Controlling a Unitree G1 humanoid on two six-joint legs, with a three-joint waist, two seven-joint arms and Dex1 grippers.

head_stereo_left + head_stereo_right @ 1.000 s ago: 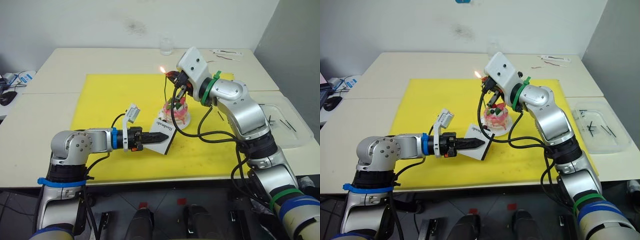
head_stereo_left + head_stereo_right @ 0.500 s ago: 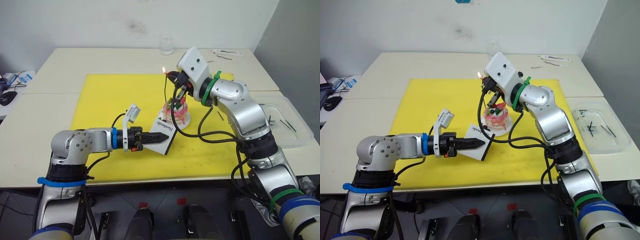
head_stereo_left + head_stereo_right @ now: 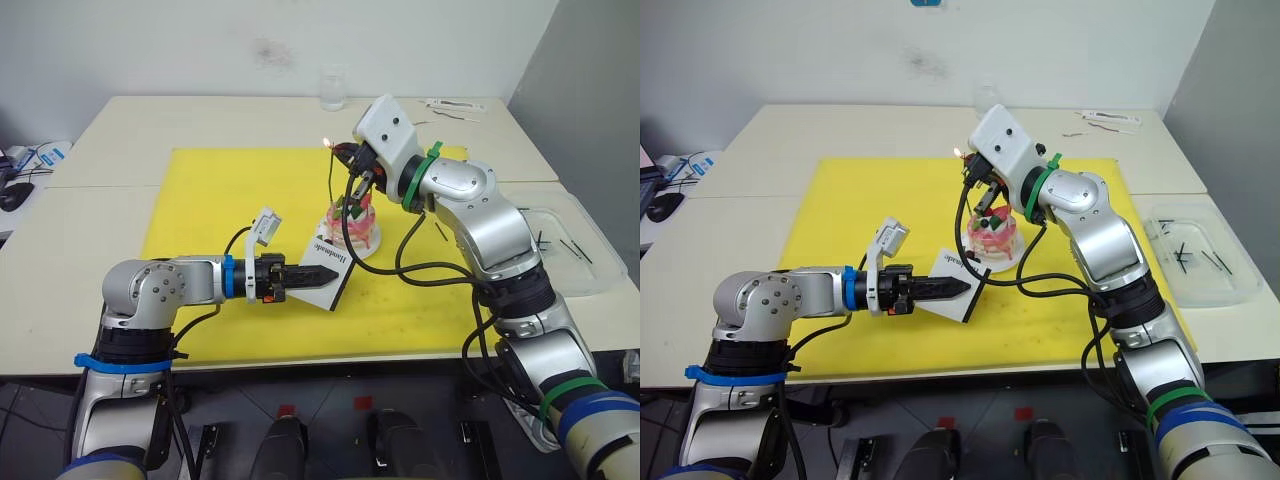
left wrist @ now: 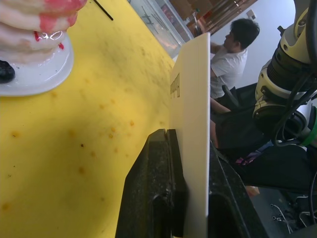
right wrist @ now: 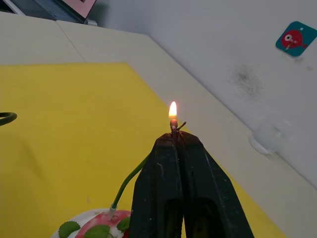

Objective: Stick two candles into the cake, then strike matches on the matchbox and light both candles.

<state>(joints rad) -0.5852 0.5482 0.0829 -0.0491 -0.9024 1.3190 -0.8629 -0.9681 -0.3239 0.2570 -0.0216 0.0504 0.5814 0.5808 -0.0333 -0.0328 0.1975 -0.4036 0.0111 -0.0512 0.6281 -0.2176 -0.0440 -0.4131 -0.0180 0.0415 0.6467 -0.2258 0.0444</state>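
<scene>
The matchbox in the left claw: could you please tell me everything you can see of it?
The matchbox is a flat white rectangular box, card-like, with small black "Handmade" lettering on its face and a dark strip along its lower edge. The left claw is shut on it, pinching it between both black fingers and holding it on edge, tilted, over the yellow mat. Whether its lower edge touches the mat cannot be told. It sits just beside the cake and its white plate, apart from them.

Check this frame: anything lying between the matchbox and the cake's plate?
Nothing; the left wrist view shows bare yellow mat between matchbox and plate.
</scene>
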